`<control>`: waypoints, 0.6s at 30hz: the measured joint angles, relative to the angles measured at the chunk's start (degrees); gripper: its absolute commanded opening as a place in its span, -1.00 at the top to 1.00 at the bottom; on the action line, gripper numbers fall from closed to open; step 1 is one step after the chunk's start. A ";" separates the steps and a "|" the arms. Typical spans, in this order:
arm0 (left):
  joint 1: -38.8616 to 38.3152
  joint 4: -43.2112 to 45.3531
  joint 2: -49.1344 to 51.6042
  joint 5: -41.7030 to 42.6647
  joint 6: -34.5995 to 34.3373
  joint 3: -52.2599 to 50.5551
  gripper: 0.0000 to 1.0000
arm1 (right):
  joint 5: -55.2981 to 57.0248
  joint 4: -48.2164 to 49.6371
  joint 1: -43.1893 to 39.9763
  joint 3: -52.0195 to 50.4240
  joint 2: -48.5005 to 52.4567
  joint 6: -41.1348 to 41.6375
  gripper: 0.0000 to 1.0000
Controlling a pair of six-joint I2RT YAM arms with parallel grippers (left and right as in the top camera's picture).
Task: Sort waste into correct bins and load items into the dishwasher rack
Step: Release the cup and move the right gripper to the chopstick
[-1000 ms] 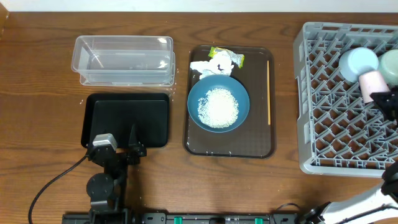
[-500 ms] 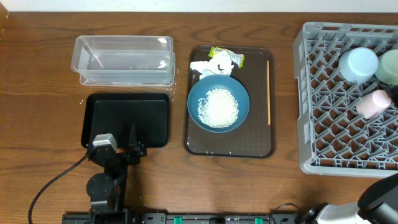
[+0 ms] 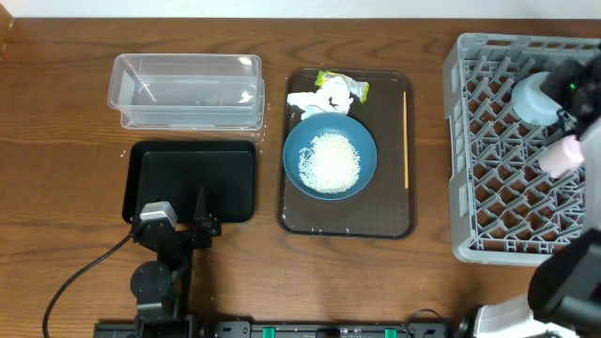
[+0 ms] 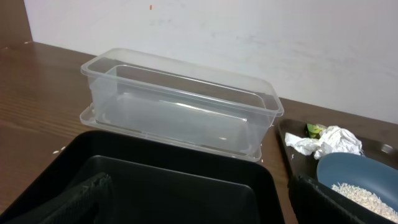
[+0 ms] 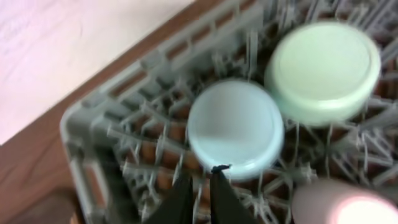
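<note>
The grey dishwasher rack (image 3: 488, 188) holds the light-blue bowl (image 3: 529, 99) and the pink cup (image 3: 562, 156). In the right wrist view the light-blue bowl (image 5: 235, 127) and the mint-green bowl (image 5: 323, 71) sit upside down, with the pink cup (image 5: 339, 202) beside them. My right gripper (image 5: 200, 186) is shut and empty just above the rack by the light-blue bowl; in the overhead view it (image 3: 566, 105) hides the mint-green bowl. The deep-blue dish (image 3: 330, 161) holds rice (image 3: 330, 160). Tissue (image 3: 315, 99), wrapper (image 3: 344, 86) and stick (image 3: 406, 139) lie nearby. My left gripper (image 3: 178, 225) is open over the black tray (image 3: 192, 178).
The dish, tissue, wrapper and stick all lie on a dark brown serving tray (image 3: 347, 221) at the table's middle. The clear tub (image 3: 188, 89) stands empty behind the black tray. The rack (image 5: 93, 124) reaches the table's right edge.
My right gripper let go of the pink cup, which now lies in the rack. The arm pulled out, then came back over the rack's far right. The left arm has not moved.
</note>
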 measured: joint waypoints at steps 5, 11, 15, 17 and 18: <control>0.00 0.00 -0.02 0.00 0.00 0.00 -0.83 | -1.22 -0.33 2.49 0.00 4.39 0.26 0.95; 0.00 0.00 -0.02 0.00 0.00 0.00 -0.84 | -17.84 -2.36 7.67 -0.26 5.81 -2.03 0.81; 0.00 0.00 -0.02 0.00 0.00 0.00 -0.84 | -24.30 -4.39 12.35 -0.26 5.81 -4.07 -0.49; 0.00 -0.02 -0.02 0.00 0.02 0.00 -0.83 | -26.25 -6.27 15.10 -0.26 5.81 -5.77 -0.98; 0.00 -0.02 0.00 0.00 0.00 0.00 -0.84 | -26.93 -7.34 16.39 -0.26 5.81 -6.49 -0.98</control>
